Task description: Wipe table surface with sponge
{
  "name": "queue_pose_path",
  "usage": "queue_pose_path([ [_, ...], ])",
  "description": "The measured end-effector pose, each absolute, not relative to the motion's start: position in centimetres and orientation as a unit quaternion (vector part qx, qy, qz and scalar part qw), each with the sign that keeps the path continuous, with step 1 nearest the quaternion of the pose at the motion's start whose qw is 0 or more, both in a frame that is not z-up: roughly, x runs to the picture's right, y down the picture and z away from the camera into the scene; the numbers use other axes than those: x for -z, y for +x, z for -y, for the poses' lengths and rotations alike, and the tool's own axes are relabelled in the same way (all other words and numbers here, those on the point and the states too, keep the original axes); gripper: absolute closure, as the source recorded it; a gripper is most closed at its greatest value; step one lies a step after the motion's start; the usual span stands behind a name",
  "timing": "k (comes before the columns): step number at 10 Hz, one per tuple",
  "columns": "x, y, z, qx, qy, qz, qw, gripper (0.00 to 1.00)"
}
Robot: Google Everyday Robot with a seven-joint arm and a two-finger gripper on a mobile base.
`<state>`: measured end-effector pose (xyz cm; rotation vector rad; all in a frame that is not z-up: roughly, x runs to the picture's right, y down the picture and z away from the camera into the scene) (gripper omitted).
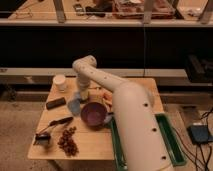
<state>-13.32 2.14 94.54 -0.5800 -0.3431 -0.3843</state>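
The table surface [92,142] is a light tan wooden top in the middle of the camera view. My white arm reaches from the lower right over the table, bends at an elbow [85,65] and points down. The gripper [83,96] is low over the table just behind the purple bowl [93,114], next to a flat blue-grey oval piece [74,106]. I cannot make out the pale-blue sponge apart from the gripper; it is hidden at or under the gripper's end.
A white cup [60,81] stands at the back left. A dark rectangular block [55,103], a dark-handled brush [57,122], a small dark item [42,140] and a reddish-brown pile [67,141] lie on the left. A green tray [172,142] is at the right, partly under my arm.
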Motion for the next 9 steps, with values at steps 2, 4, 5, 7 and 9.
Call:
queue_pose_path([
  [2, -94.5, -9.8, -2.6, 0.185, -0.288, 0.152, 0.927, 1.00],
  [4, -94.9, -6.3, -2.0, 0.162, -0.288, 0.138, 0.933, 1.00],
  [5, -95.2, -5.8, -1.2, 0.154, -0.284, 0.139, 0.936, 1.00],
  [7, -95.5, -6.0, 0.9, 0.149, -0.271, 0.144, 0.940, 1.00],
  [9, -95.9, -7.8, 3.4, 0.151, -0.260, 0.153, 0.941, 1.00],
])
